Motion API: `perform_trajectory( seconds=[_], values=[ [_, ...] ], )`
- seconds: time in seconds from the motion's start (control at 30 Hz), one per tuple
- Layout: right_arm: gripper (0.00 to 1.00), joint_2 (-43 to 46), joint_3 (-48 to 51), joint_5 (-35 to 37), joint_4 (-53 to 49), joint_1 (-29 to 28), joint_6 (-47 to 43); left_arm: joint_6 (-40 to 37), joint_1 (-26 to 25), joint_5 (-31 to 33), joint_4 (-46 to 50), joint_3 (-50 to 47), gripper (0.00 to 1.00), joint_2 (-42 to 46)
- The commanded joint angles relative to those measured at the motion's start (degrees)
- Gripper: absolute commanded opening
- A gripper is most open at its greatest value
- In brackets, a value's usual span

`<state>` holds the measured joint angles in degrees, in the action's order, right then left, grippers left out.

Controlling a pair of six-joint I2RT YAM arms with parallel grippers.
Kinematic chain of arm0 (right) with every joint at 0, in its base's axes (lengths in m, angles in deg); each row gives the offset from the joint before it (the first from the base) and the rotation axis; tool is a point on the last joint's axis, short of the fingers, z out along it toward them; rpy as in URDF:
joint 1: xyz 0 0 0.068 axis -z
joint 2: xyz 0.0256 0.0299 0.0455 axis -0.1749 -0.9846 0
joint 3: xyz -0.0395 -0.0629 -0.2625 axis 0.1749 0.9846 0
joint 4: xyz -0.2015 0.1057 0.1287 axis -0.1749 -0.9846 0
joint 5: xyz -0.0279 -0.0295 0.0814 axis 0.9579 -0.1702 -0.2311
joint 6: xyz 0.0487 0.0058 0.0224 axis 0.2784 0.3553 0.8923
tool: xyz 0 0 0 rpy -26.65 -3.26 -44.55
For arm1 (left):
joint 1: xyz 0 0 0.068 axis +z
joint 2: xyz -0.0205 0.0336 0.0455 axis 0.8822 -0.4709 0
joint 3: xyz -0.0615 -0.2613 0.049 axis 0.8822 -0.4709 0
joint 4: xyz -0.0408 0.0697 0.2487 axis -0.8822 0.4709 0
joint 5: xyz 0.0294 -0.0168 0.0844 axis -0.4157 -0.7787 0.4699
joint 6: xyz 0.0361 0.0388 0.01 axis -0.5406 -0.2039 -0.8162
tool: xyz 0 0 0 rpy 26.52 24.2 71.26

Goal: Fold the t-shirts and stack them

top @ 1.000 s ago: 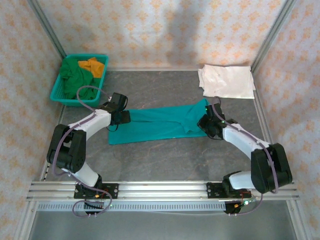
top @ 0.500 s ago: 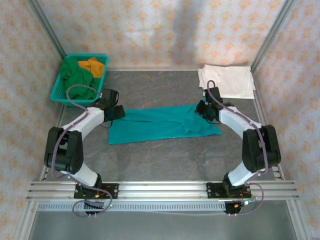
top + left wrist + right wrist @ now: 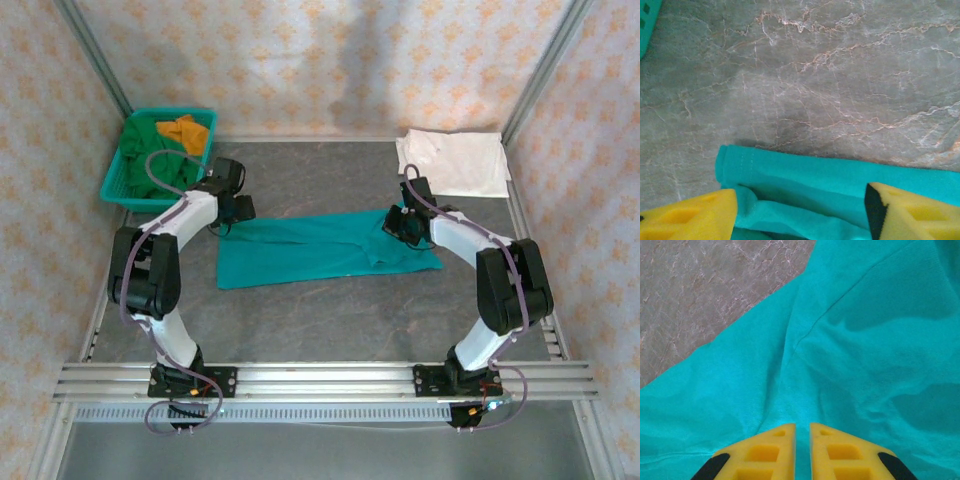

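A teal t-shirt [image 3: 310, 250] lies folded into a long strip across the middle of the table. My left gripper [image 3: 240, 208] is open over its far left corner, and in the left wrist view the yellow fingers [image 3: 690, 215] straddle the hemmed edge [image 3: 790, 175]. At the strip's far right end, my right gripper [image 3: 398, 222] has its jaws nearly together just above the teal cloth [image 3: 850, 340], and smooth cloth shows in the narrow gap. A folded white t-shirt [image 3: 455, 163] lies at the back right. Dark green [image 3: 150, 150] and orange [image 3: 185, 130] t-shirts sit in the basket.
The teal plastic basket [image 3: 112, 180] stands at the back left, just beyond my left arm. Patterned walls and metal posts close in the table on three sides. A metal rail [image 3: 320, 380] with both arm bases runs along the near edge.
Both grippers moved toward the far edge of the teal t-shirt. The left one opened a little wider. The right one closed further as it moved level over the shirt's right end.
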<state>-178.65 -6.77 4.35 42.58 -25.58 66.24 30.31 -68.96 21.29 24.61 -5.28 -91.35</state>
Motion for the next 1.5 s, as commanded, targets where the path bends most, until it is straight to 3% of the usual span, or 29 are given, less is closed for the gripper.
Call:
perform_trajectory(
  seconds=[0.0,0.27,0.4,0.53,0.6,0.83,1.23,1.27,1.33,1.4,1.47],
  values=[
    [0.15,0.25,0.03,0.47,1.4,-0.21,-1.11,0.34,0.67,3.56,5.02,2.11,0.67,-1.88],
    [0.14,-1.43,-0.97,-0.44,1.4,-0.14,-1.65,0.08,1.66,5.85,4.28,0.4,0.6,-2.88],
    [0.14,-1.61,-1.16,-0.37,1.31,-0.21,-1.75,-0.99,1.69,6.11,3.78,0.84,0.4,-3.93],
    [0.14,-1.78,-1.03,-0.45,1.57,-0.23,-1.66,-1.38,1.69,5.86,3.98,1.71,0.33,-5.05],
    [0.14,-1.87,-1.02,-0.55,1.46,-0.22,-1.61,-1.48,1.69,5.51,3.99,1.76,0.19,-4.97],
    [0.14,-1.54,-1.02,-0.33,1.22,-0.21,-1.81,-1.64,1.69,5.87,5.22,1.07,0.05,0.19],
    [0.14,-1.62,-1.03,-0.41,1.22,-0.15,-1.91,-3.15,1.69,5.5,10.04,2.18,0.05,5.87],
    [0.14,-1.69,-1.02,-0.46,1.22,-0.19,-1.91,-3.3,1.75,5.42,9.46,1.52,0.07,6.43],
    [0.14,-1.74,-0.85,-0.63,1.39,-0.18,-1.88,-3.66,1.79,5.93,8.63,0.49,0.37,6.16],
    [0.14,-1.95,-0.9,-0.84,1.66,-0.2,-1.82,-4.54,2.13,4.27,8.92,1.43,0.29,3.95],
    [0.14,-2.14,-1.11,-1.23,1.49,-0.21,-1.84,-4.74,2.65,2.72,8.22,2.27,0.43,1.29]
  ],
)
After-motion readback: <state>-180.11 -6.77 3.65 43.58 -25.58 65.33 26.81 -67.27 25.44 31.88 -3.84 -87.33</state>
